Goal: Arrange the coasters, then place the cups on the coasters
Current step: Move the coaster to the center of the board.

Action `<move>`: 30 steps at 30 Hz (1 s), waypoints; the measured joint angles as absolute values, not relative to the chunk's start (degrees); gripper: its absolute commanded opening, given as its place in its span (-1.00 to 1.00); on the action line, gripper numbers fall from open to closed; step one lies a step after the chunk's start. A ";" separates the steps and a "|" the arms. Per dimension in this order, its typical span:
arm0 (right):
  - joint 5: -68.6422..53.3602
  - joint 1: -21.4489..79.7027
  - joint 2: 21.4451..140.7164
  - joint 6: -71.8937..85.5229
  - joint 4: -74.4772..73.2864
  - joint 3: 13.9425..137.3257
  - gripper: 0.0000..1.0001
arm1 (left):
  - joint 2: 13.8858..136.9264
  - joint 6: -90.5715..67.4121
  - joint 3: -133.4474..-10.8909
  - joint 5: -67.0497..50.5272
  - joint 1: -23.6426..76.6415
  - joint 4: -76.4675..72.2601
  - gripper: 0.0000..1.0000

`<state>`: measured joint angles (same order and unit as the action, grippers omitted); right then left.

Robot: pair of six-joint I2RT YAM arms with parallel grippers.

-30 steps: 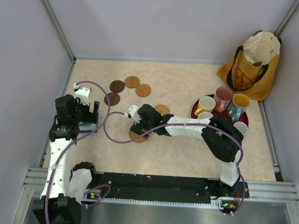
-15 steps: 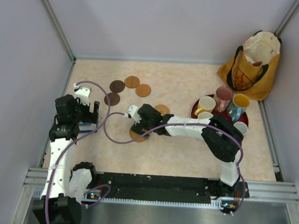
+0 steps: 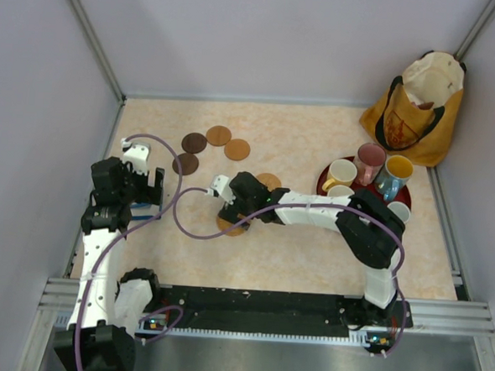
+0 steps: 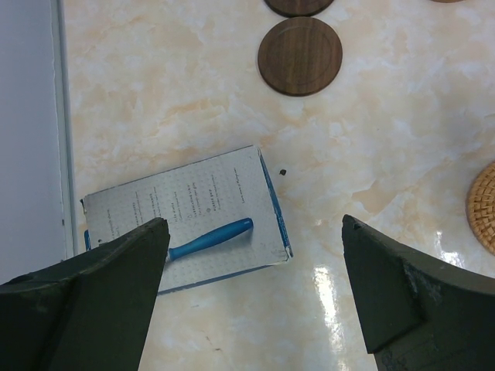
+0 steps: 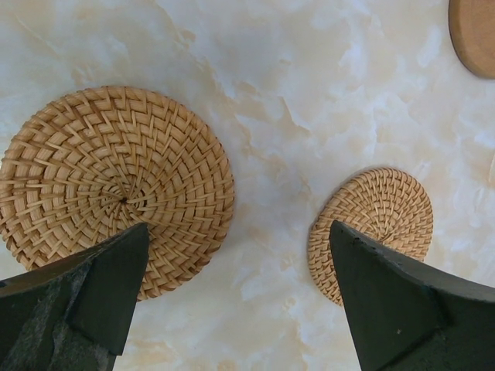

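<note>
The right gripper (image 5: 238, 232) hung wide open and empty low over the table. One woven coaster (image 5: 116, 185) lay flat under the finger on the left of the wrist view (partly hidden by it), and a second woven coaster (image 5: 371, 224) lay apart from it by the other finger. The left gripper (image 4: 255, 228) also gaped, holding nothing, above a notepad (image 4: 186, 212). Four brown coasters (image 3: 219, 135) clustered farther back, and the cups (image 3: 371, 159) stood on the red tray (image 3: 322, 182).
</note>
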<state>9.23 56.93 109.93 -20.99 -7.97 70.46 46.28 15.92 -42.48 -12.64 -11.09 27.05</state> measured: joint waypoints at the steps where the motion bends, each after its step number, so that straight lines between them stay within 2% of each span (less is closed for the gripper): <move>1: 9.23 56.93 109.89 -20.97 -8.08 70.46 0.97 | 46.30 15.92 -42.48 -12.64 -11.11 27.05 0.93; 7: 11.35 56.84 107.55 -21.06 -11.05 70.61 0.97 | 47.05 15.92 -42.48 -12.58 -11.18 27.07 0.93; 15: 11.51 54.61 89.23 -21.82 -11.49 71.68 0.97 | 47.44 16.01 -42.50 -12.43 -11.20 27.03 0.97; 20: 11.70 48.62 81.65 -23.20 -10.57 71.64 0.97 | 49.50 16.69 -43.64 -14.46 -11.22 27.18 0.97; 26: 12.62 40.97 76.66 -23.90 -13.89 66.15 0.97 | 58.63 17.34 -51.90 -16.53 -8.80 27.40 0.97; 30: 12.40 39.11 71.77 -23.90 -17.58 61.78 0.97 | 67.53 18.33 -58.06 -11.33 0.38 26.20 0.96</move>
<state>12.40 39.11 71.77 -23.90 -17.58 61.78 67.53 18.33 -58.06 -11.33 0.38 26.20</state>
